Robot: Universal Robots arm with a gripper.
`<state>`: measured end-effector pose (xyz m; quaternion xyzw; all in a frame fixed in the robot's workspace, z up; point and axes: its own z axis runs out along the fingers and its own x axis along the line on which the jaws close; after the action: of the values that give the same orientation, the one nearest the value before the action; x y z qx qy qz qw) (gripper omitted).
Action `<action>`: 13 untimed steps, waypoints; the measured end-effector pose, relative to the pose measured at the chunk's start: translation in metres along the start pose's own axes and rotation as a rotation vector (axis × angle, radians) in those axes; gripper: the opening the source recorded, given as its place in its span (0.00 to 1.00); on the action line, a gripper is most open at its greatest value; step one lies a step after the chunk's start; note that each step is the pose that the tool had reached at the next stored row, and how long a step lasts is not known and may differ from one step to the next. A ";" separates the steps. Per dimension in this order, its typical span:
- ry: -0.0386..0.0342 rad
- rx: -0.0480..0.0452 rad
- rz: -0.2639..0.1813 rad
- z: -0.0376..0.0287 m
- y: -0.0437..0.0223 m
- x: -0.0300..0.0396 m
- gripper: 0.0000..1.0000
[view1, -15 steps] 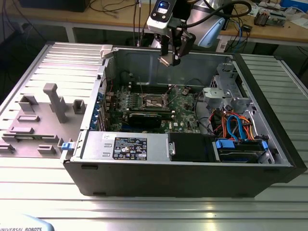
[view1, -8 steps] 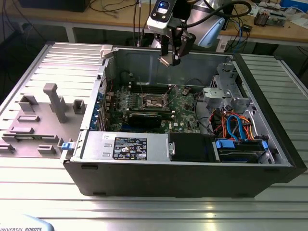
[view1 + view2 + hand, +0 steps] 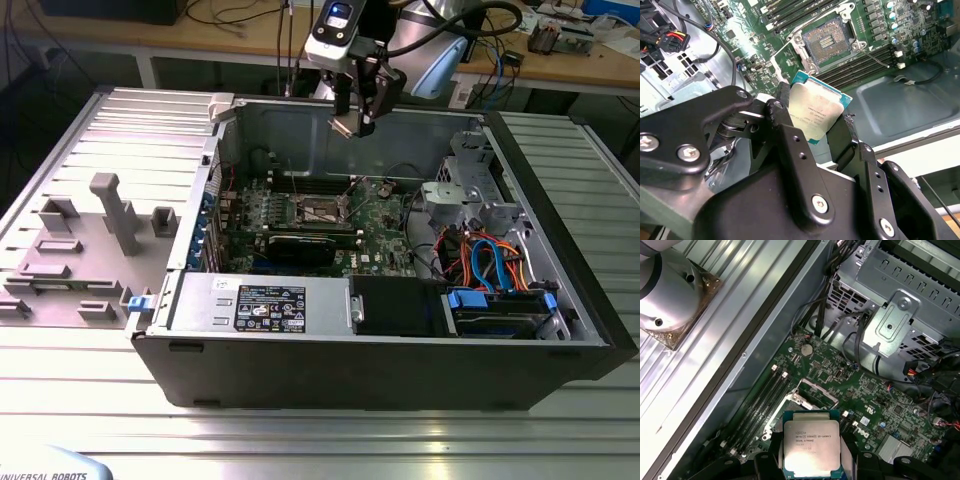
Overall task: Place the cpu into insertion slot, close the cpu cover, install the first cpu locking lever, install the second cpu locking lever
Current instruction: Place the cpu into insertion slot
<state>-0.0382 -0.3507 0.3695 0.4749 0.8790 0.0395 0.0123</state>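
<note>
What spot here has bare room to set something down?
The ribbed table in front of the case, and the strip at the exterior view's right. Crowded inside: board, cables; the hand holds the cpu above it.

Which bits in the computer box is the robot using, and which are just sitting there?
For the job:
claw, holding the cpu
insertion slot, empty

Just lying about:
graphics card
power supply
blue cables
grey blocks beside the case
</note>
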 end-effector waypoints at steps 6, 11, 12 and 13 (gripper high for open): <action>-0.0043 -0.0008 0.052 0.0002 0.0000 0.0000 0.54; -0.0101 -0.0020 0.124 0.0003 0.0000 0.0000 0.54; -0.0109 -0.0022 0.134 0.0003 0.0000 0.0000 0.54; -0.0112 -0.0022 0.139 0.0003 0.0000 0.0000 0.54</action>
<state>-0.0382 -0.3507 0.3692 0.5349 0.8439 0.0385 0.0150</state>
